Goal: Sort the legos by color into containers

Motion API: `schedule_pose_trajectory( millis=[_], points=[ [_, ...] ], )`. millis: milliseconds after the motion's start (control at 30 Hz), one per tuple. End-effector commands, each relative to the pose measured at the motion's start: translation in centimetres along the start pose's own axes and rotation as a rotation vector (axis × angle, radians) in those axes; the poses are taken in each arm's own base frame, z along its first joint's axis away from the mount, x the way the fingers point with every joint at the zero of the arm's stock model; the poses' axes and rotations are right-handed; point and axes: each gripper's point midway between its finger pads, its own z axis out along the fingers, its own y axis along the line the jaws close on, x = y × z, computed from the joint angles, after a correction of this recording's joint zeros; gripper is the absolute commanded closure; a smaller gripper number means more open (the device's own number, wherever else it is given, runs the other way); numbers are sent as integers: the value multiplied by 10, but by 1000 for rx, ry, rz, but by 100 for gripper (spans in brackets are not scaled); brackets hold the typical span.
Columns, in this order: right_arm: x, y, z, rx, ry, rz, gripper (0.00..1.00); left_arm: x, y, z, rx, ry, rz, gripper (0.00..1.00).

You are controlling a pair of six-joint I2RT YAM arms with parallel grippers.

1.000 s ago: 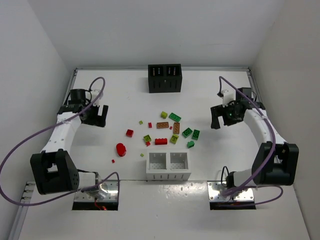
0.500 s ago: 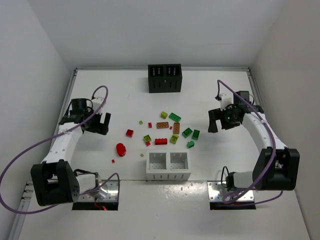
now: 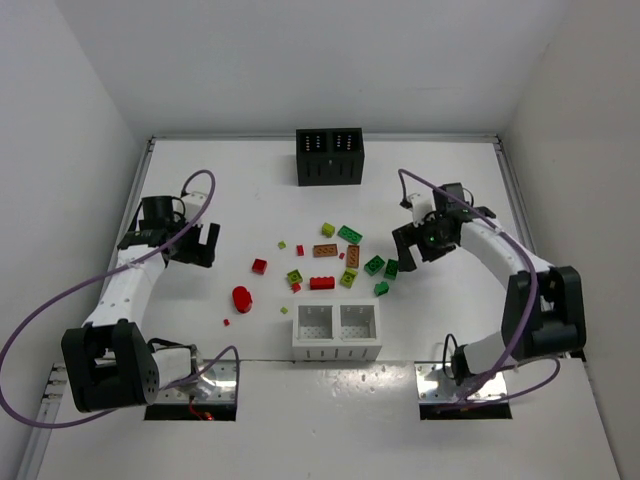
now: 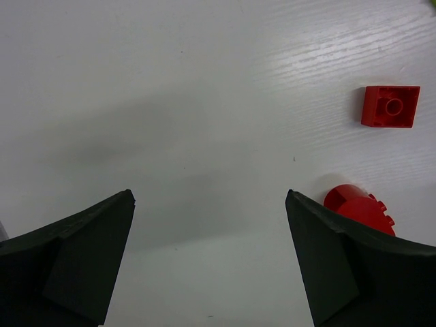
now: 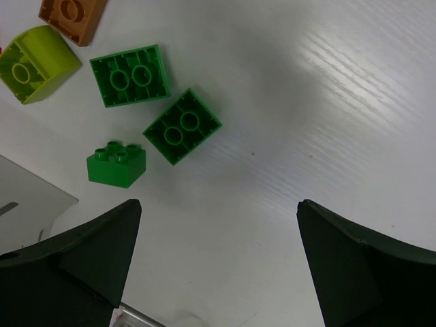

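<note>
— Where are the legos (image 3: pixel 335 260) lying?

— They are sitting scattered about the middle of the table (image 3: pixel 430 310), between the black box (image 3: pixel 329 172) at the far edge and the white box (image 3: pixel 336 350) towards the near edge. The black box's compartments are showing too dark to see into.

— And the grippers?

— The left gripper (image 4: pixel 209 197) is hovering over bare table towards the left edge, spread wide and gripping nothing. One finger (image 4: pixel 340 272) is cutting off part of a red round piece (image 4: pixel 354 206), and a red square brick (image 4: pixel 390 106) is lying beyond it.

— The right one?

— The right gripper (image 5: pixel 219 204) is hanging just right of the cluster, jaws wide apart and empty, beside three green bricks (image 5: pixel 182 127). An orange-brown brick (image 5: pixel 71 17) is running off the top of the wrist view, and only a corner of the white box is showing there
</note>
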Motion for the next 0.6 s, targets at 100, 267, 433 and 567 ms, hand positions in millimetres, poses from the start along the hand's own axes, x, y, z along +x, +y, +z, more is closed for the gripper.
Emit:
schedule_pose_trajectory(
  millis=[100,267,433,567],
  points=[
    [-28,-1,14,22,-20,78,3,-8,8,-5,-52,-24,-13,0],
    [-24,14,23,2,1,166,3,-7,16,-5,-90,-10,-14,0],
    [-14,21,33,20,53,179,2,-3,16,-4,-97,1,-24,0],
    [-13,15,44,79,73,178,3,-3,15,-4,-96,1,-33,0]
  ],
)
